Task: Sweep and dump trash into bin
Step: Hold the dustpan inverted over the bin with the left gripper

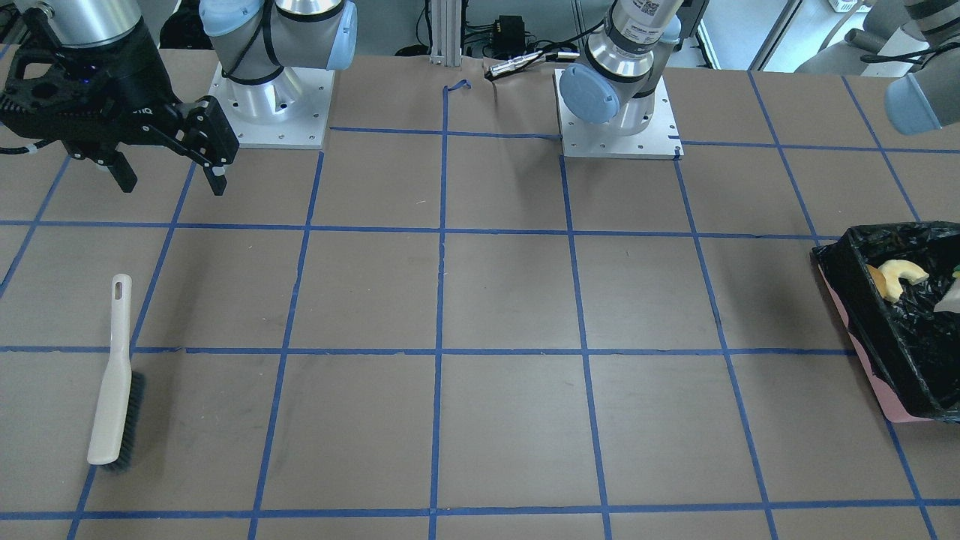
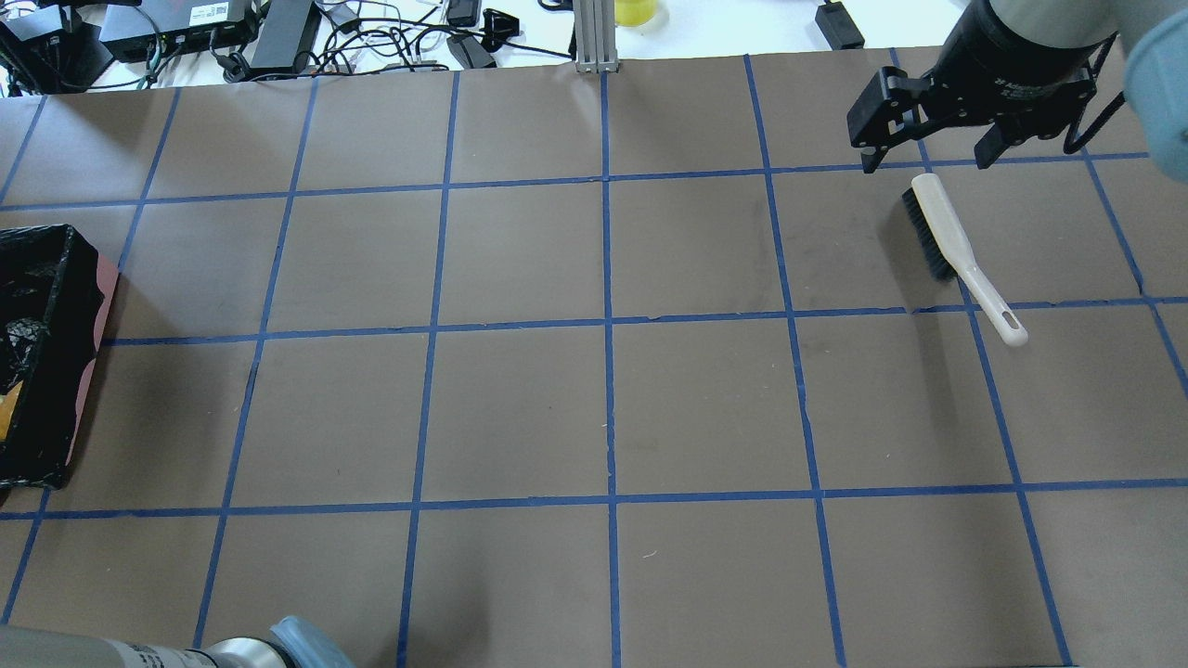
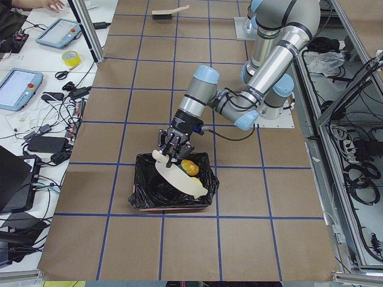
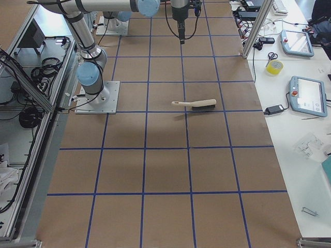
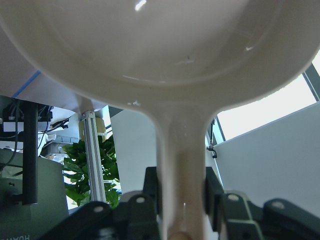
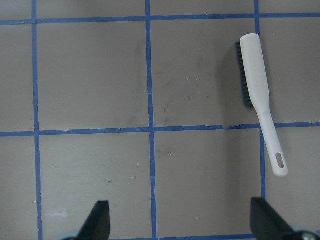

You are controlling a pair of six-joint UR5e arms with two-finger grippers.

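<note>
The bin (image 1: 874, 379), pink and lined with a black bag, stands at the table's end on my left side; it also shows in the overhead view (image 2: 91, 357) and in the exterior left view (image 3: 142, 197). The cream crescent (image 1: 902, 273) and the yellow-orange lump (image 3: 190, 166) lie inside it. I cannot make out the sponge piece. My left gripper (image 5: 182, 192) is shut on the handle of the beige dustpan (image 3: 181, 178), held tilted over the bin. My right gripper (image 1: 169, 171) is open and empty, above the table near the brush (image 2: 956, 243).
The beige brush with black bristles (image 1: 112, 386) lies flat on the brown table on my right side, and shows under the right gripper (image 6: 257, 95). Cables and boxes lie past the table's far edge (image 2: 278, 37).
</note>
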